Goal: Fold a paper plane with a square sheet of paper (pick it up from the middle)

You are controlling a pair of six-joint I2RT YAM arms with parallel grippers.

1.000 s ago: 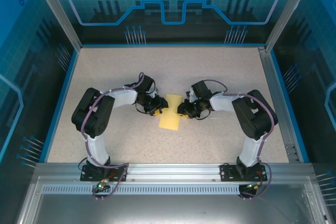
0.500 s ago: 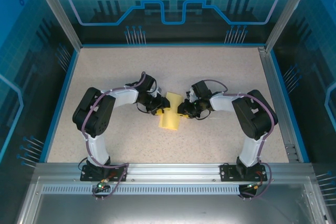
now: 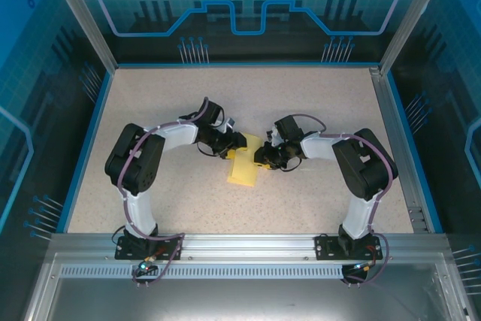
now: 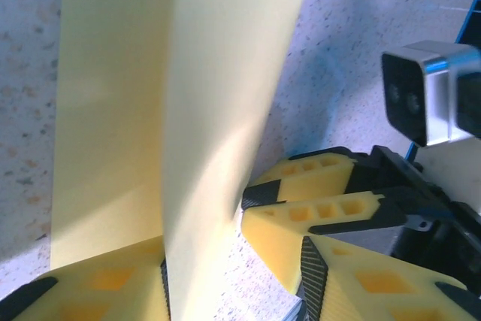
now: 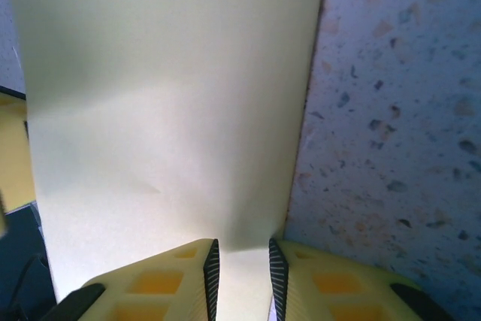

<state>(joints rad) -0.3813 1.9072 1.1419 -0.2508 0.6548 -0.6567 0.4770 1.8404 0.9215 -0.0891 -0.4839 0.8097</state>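
Sheet: the square sheet of paper lies mid-bench between the two arms. One long flap is raised off the surface along a lengthwise crease.
Left tool: the left tool has its fingers spread. The raised flap leans against one of them, unpinched.
Right tool: the right tool is nearly pressed together at the sheet's right edge and rests on it without pinching it.
Done: probably a first lengthwise fold, half turned.
Left: flattening this flap, the nose corners and the wings; no plane shape yet.
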